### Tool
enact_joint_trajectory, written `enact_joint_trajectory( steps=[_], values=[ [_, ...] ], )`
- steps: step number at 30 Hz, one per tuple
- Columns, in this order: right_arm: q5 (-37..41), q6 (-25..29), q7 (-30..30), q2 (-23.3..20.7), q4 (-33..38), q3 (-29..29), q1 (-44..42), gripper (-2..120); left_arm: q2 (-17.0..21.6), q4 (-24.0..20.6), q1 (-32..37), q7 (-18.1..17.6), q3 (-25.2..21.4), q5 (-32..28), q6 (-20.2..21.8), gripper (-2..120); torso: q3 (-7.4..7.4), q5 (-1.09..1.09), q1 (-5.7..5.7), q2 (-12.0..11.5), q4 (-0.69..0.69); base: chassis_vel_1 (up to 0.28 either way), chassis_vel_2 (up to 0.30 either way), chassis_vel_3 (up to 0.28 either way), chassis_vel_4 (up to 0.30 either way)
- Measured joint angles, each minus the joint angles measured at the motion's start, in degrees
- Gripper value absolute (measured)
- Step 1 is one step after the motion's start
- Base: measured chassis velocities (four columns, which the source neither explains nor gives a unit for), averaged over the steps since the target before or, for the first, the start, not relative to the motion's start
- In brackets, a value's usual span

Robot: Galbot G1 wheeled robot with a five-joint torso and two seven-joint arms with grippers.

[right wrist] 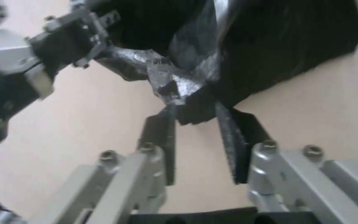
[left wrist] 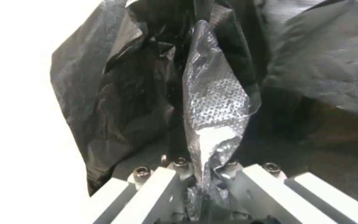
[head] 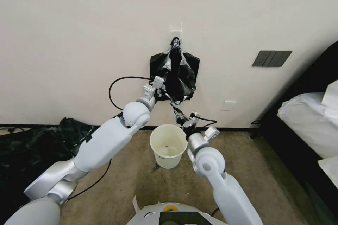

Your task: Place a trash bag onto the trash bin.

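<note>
The trash bag (head: 175, 74) hangs from a hook (head: 175, 39) on the wall (head: 70, 42), its lower edge well above the floor. The left gripper (left wrist: 202, 183) has its jaws pressed together on a fold of film at the bag's left edge. The right gripper (right wrist: 195, 124) sits just under the bag's bottom corner, jaws spread around it. Below them the trash bin (head: 168, 145) stands open on the carpet (head: 267, 168), close to the wall's foot, with bare floor to its right.

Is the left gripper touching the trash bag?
Touching. In the left wrist view the left gripper has its jaws pinched on a fold of the trash bag.
</note>
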Motion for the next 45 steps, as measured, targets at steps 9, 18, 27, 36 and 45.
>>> enact_joint_trajectory(
  steps=[9, 18, 27, 36, 45],
  values=[
    [-16.56, 1.45, -6.6, -8.2, 7.68, 4.86, -1.57, 57, -0.07, -0.17, 0.41, -0.62, -0.33, -0.62, -0.2, 0, 0.0, 0.01, 0.0, 0.0, -0.01, 0.0, 0.0, 0.0, 0.0],
    [-34.59, -3.66, -9.6, -13.89, 3.28, 2.9, 10.29, 92, 0.23, -0.5, 0.7, -0.69, -0.61, -0.9, -0.24, 0, 0.0, -0.01, 0.0, 0.0, 0.0, 0.0, 0.0, 0.0, 0.0],
    [-33.93, -11.22, -1.62, -8.55, -6.46, -4.66, 21.05, 100, 0.15, -1.11, 1.16, -0.65, -1.21, -0.98, -0.34, 0, 0.0, -0.01, 0.0, 0.0, 0.0, 0.0, 0.0, 0.0, 0.0],
    [-33.72, -12.39, 0.98, -4.64, -12.24, -5.54, 24.23, 78, 0.54, -1.29, 1.19, -0.42, -1.37, -0.92, -0.45, 0, 0.01, -0.01, 0.01, 0.0, 0.01, 0.0, 0.0, 0.0, 0.0],
    [-32.82, -12.39, 2.34, -4.34, -11.69, -4.52, 24.52, 46, 0.82, -1.93, 1.72, -0.38, -1.69, -0.92, -0.55, 0, 0.0, -0.01, 0.0, 0.0, -0.01, 0.0, 0.0, 0.0, 0.0]
  ],
)
